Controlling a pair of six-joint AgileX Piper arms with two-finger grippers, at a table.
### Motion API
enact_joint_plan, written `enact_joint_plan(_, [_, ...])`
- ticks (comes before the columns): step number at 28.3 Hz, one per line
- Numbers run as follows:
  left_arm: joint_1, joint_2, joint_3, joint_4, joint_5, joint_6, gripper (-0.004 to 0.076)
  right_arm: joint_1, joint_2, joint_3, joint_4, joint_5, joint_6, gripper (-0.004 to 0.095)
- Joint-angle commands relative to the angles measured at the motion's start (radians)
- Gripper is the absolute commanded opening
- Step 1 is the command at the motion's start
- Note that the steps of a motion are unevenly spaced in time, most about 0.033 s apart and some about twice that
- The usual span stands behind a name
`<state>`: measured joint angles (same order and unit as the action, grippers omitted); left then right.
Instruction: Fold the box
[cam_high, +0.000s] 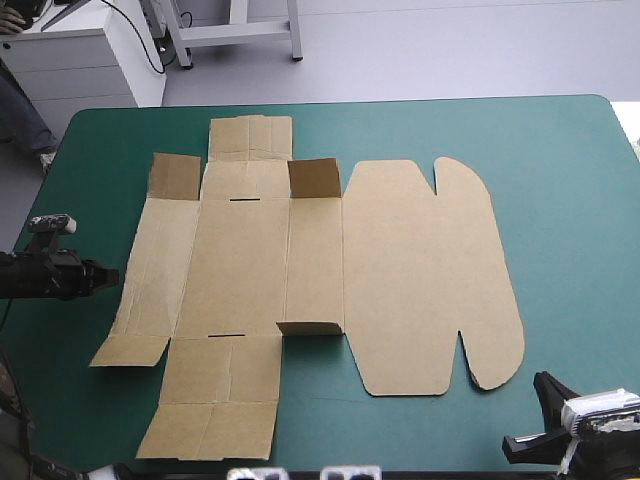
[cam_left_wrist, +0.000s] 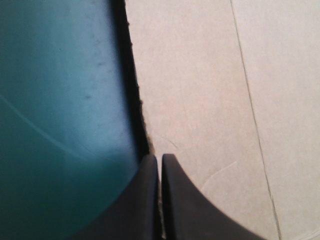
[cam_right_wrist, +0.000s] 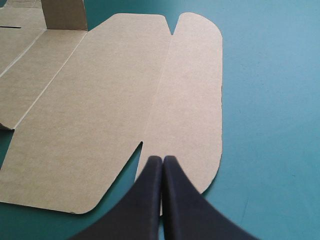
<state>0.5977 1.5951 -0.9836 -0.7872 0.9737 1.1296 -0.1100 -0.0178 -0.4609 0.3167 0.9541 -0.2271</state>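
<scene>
Left gripper (cam_left_wrist: 159, 157): 2 broad black fingers (cam_left_wrist: 185, 210), curved fin profile, wide bases tapering to pointed tips, matt, smooth (no mks seen). Right gripper (cam_right_wrist: 162, 158): same spec. Left arm (cam_high: 45, 277): black, blocky housing.

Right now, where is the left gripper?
In the high view the left gripper sits at the left side of the table, its tip at the left edge of the box, about midway along.
</scene>
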Motion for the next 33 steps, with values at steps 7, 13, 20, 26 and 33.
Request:
enact_joint_plan(7, [0.047,0.001,-0.091,-0.099,0.170,-0.024,0.0069,0.003,-0.017,-0.028,0.014,-0.073,-0.002,-0.0020])
enact_joint_plan(13, [0.047,0.001,-0.122,-0.098,0.214,-0.065,0.0342,0.003,-0.017,-0.028,0.014,-0.073,-0.002,-0.0020])
enact_joint_plan(20, [0.044,0.070,-0.122,-0.098,0.246,-0.151,0.0456,0.003,-0.017,-0.028,0.014,-0.073,-0.002,-0.0020])
enact_joint_plan(26, [0.005,0.165,-0.122,-0.085,0.312,-0.171,0.0455,0.003,-0.017,-0.028,0.014,-0.072,-0.002,-0.0020])
enact_joint_plan(33, [-0.067,0.221,-0.122,-0.052,0.320,-0.244,0.0456,0.003,-0.017,-0.028,0.014,-0.072,-0.002,-0.0020])
